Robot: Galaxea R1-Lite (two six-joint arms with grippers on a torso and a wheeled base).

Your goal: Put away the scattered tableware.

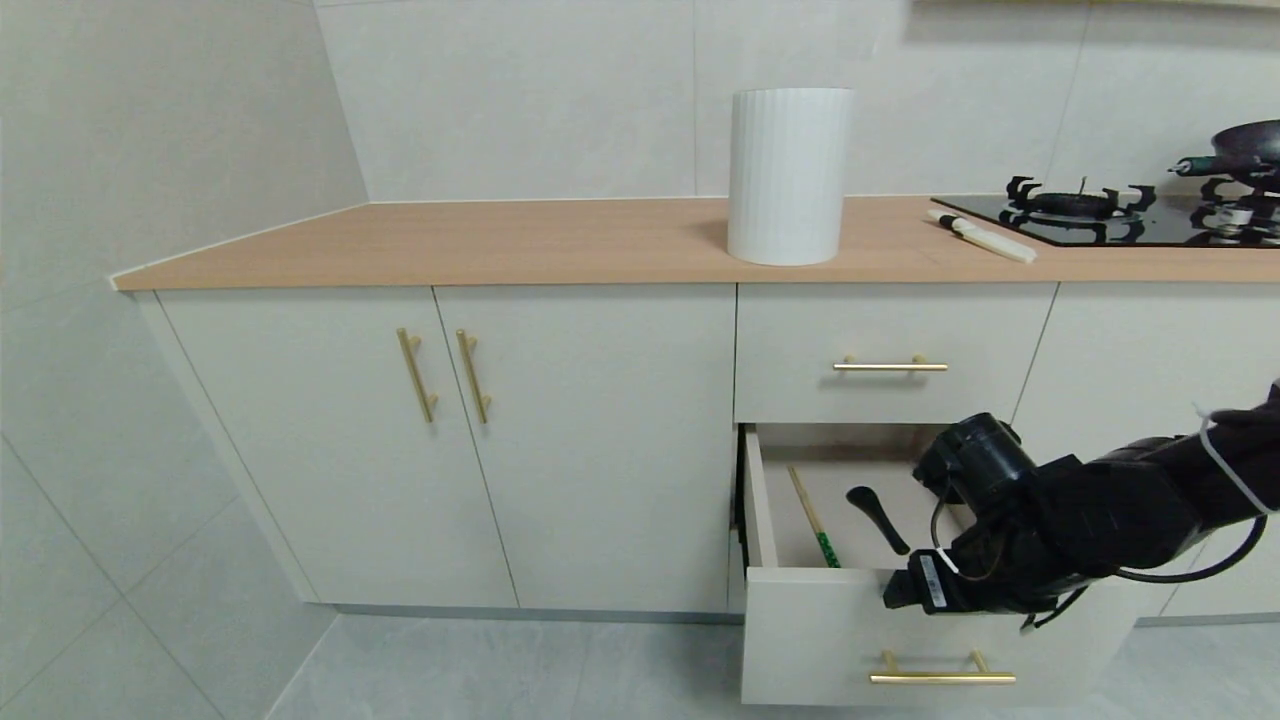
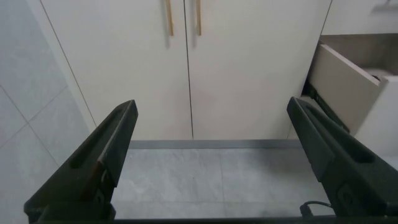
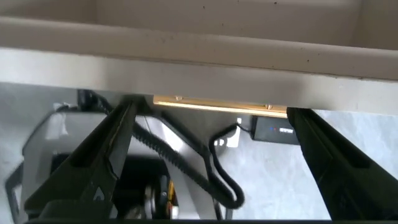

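Note:
The lower drawer (image 1: 830, 630) stands pulled out. Inside it lie wooden chopsticks with green ends (image 1: 812, 520) and a black spoon (image 1: 878, 518). My right gripper (image 1: 900, 590) sits at the top edge of the drawer front, above the gold handle (image 1: 942, 677). In the right wrist view this gripper (image 3: 211, 112) is open with nothing between its fingers, facing the drawer front (image 3: 186, 74) and its handle (image 3: 217, 106). A cream-coloured utensil (image 1: 980, 236) lies on the counter by the stove. My left gripper (image 2: 211, 106) hangs open and empty, low in front of the cabinet doors (image 2: 186, 62).
A tall white ribbed container (image 1: 789, 175) stands on the wooden counter (image 1: 500, 240). A black gas stove (image 1: 1120, 215) with a pan (image 1: 1245, 145) is at the right. The upper drawer (image 1: 890, 350) and the double doors (image 1: 450, 440) are closed. Tiled floor lies below.

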